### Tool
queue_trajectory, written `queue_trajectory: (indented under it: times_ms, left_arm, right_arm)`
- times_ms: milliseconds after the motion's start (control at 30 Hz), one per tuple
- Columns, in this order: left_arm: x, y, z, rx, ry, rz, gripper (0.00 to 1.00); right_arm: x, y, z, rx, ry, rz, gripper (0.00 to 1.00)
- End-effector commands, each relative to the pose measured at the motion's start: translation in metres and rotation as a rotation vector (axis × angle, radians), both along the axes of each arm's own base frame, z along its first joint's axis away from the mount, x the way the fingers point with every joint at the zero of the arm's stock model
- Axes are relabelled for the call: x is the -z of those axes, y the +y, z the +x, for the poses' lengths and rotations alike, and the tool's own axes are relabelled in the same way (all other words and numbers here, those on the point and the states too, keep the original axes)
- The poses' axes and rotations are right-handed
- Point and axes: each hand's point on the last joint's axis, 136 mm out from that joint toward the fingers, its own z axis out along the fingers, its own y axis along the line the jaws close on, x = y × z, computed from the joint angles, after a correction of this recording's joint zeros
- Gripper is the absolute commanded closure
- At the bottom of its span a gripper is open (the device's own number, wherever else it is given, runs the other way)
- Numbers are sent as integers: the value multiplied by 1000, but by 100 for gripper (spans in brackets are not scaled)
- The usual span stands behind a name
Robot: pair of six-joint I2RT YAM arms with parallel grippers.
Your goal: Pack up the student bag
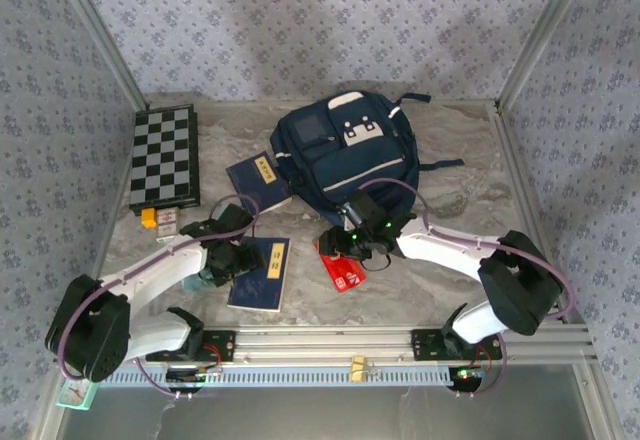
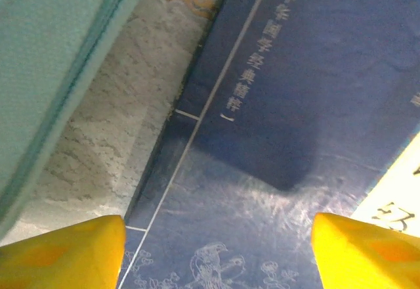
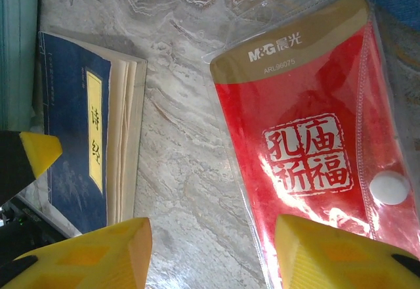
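Hovering over the book point(image 2: 295, 105), the left gripper point(image 2: 216, 249) gapes empty; the right gripper point(image 3: 213, 249), half open, holds nothing above the pouch point(image 3: 308, 138). With the bag point(image 1: 345, 155) far back, a pinch on the cover alone could drop the book.

The student bag point(image 1: 340, 160) is navy, the board point(image 1: 165, 155) black-and-white chequered, the pouch point(image 3: 308, 138) red.

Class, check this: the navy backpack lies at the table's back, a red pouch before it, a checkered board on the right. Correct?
No: the checkered board lies on the left, as the top external view shows. The navy backpack at the back and the red pouch before it are as stated.
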Motion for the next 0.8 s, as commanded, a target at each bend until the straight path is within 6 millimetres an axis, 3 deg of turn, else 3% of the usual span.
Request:
queue_trajectory:
  times_ms: [0, 200, 433, 600, 767]
  left_arm:
    - [9, 6, -5, -19, 32, 20, 19]
    - [13, -17, -3, -35, 28, -81, 18]
    - [-13, -63, 6, -29, -41, -220, 19]
    - [-23, -37, 6, -67, -88, -117, 23]
    - [-13, -14, -9, -140, -76, -139, 29]
  right_arm:
    - [-6, 4, 6, 2, -26, -6, 46]
    - [-5, 2, 6, -1, -16, -8, 46]
    - [-10, -3, 7, -15, 5, -27, 46]
    - [-7, 15, -3, -59, 72, -31, 45]
    - [-3, 49, -11, -108, 78, -43, 48]
